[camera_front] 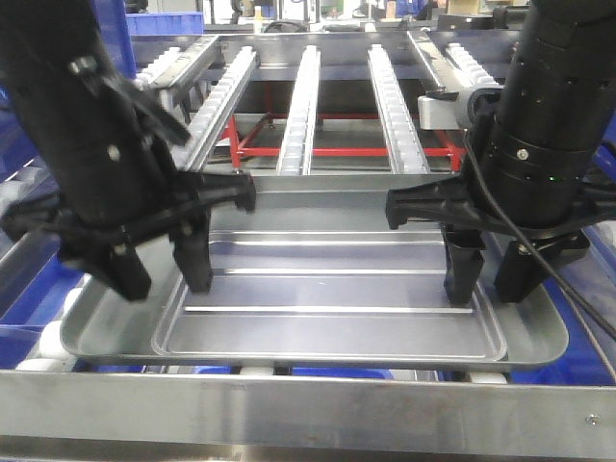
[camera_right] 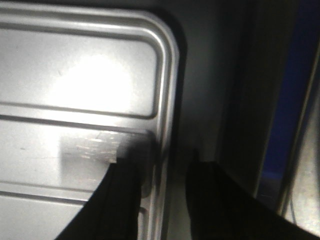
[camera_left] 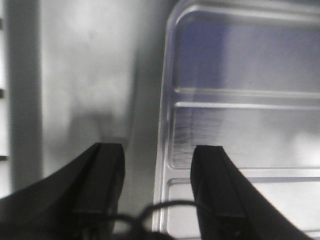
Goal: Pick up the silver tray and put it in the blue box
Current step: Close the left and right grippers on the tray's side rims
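Left gripper [camera_front: 164, 279] and right gripper [camera_front: 491, 289], both open, straddle the side rims of the silver tray [camera_front: 327, 289] at lower frame; we should close both evenly, then lift level.

Roller tracks [camera_front: 300, 106]: several long silver strips of small white rollers, side by side with gaps between, running away from the camera.
Red frame [camera_front: 337, 151]: red bars seen through the gaps, lower than the tracks.
Front beam [camera_front: 289, 404]: broad brushed-metal bar across the foreground.
Screw [camera_front: 591, 419]: near the beam's right end.
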Available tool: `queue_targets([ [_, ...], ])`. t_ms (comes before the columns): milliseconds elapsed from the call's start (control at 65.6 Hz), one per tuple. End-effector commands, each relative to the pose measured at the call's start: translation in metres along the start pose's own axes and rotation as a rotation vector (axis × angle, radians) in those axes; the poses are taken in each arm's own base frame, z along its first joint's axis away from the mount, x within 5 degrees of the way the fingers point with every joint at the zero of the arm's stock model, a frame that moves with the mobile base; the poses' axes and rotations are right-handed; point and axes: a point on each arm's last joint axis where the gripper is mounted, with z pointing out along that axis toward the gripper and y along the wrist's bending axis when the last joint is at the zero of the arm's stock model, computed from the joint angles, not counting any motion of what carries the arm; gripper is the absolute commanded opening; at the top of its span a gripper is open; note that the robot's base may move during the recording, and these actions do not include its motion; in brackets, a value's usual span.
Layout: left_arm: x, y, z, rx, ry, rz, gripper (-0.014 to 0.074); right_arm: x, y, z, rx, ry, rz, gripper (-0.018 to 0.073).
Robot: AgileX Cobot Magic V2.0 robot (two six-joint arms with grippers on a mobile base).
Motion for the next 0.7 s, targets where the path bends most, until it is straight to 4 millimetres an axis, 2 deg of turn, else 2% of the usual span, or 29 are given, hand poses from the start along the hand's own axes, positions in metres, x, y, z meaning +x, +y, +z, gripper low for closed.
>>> queue_targets([
  [0, -0.010, -0.009, -0.015, 0.056, -0.071, -0.010, 0.0230, -0.014, 0.004, -0.018, -0.047, -0.095, -0.008, 0.0361],
  [168, -0.011, -0.009, -0.012, 0.056, -0.075, -0.009, 0.0230, -0.017, 0.007, -0.016, -0.070, -0.126, -0.009, 0.0361],
  [351, -0.012, -0.005, -0.005, 0.044, -0.065, -0.021, 0.0230, -0.014, 0.006, -0.009, -0.052, -0.085, -0.001, 0.0361],
  [686, -0.012, -0.005, -0.005, 0.042, -0.061, -0.021, 0.0230, -0.012, 0.005, -0.001, -0.037, -0.058, -0.002, 0.0361],
])
